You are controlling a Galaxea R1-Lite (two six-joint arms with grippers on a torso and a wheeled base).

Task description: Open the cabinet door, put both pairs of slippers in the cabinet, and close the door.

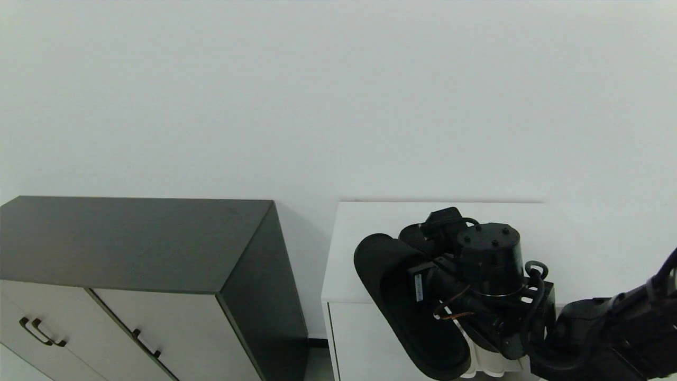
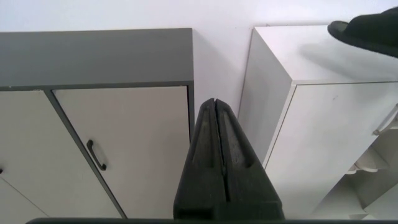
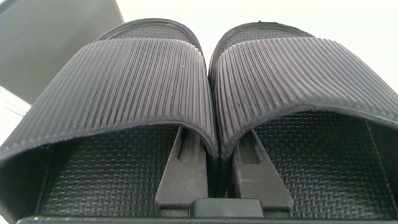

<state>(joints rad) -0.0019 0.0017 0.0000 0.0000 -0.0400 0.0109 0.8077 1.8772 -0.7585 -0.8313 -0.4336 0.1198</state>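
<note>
— What is seen at the far left?

— A low cabinet with a dark grey top and pale doors [image 1: 132, 238] is seen, doors shut. Its left end and lower part are cut off. Dark bar handles [image 1: 42, 332] are made out on the doors.

— And the left gripper?

— The left gripper [image 2: 219, 155] is seen before the gap just right of that cabinet, its fingers pressed flat together with nothing between them.

— What is found further right?

— A white box-shaped cabinet [image 1: 370, 227] is set just beside the low cabinet, with a narrow gap between them. A pair of black ribbed rubber slippers [image 1: 407, 296] is held in the air over its top front edge, soles outward.

— How is the pair gripped?

— The right gripper [image 3: 214, 158] is clamped on the pair. One finger is slid inside each slipper, and the two adjoining side walls are pinched between them. From the head view the fingers are hidden by the wrist.

— Anything unclear?

— Pale rounded shapes [image 1: 489, 365] below the slippers are partly covered and cannot be identified.
</note>
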